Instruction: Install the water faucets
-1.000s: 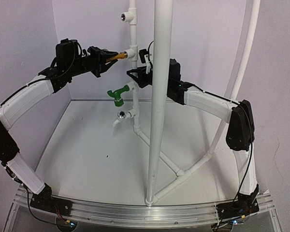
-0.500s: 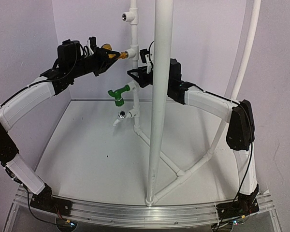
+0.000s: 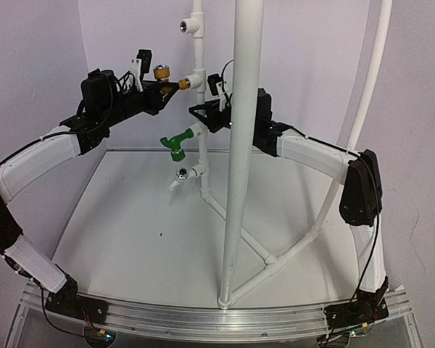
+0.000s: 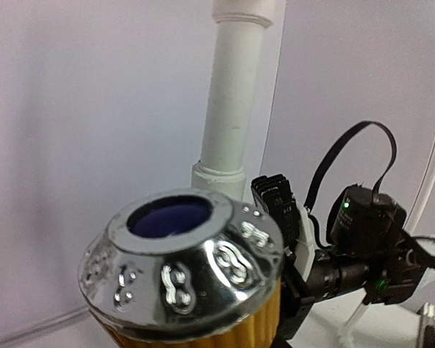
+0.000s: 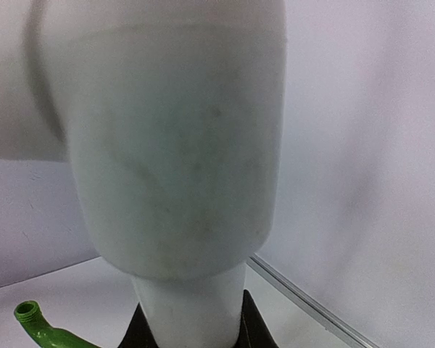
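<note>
While the right fingers [image 5: 257, 333] are clamped around the white pipe [image 5: 188, 304] below the joint, steadying it, a slip of that hold would likely let the upright twist under the turning load, and the thread could then bind or cross. Farther up, the left fingers [image 3: 156, 94] grasp the brass faucet [image 3: 162, 73], whose threaded end meets the mouth of the side tee [image 3: 196, 78]. Whether it enters straight cannot be told. A tilted start could jam it, or it could drop to the surface [image 3: 130, 232].

Nearer of the two, the green faucet [image 3: 175, 142] sits in its own tee with its spout turned up. Beyond it, the brass one is shiny gold, ribbed beneath a chrome-capped round knob [image 4: 185, 268] with a blue centre.
</note>
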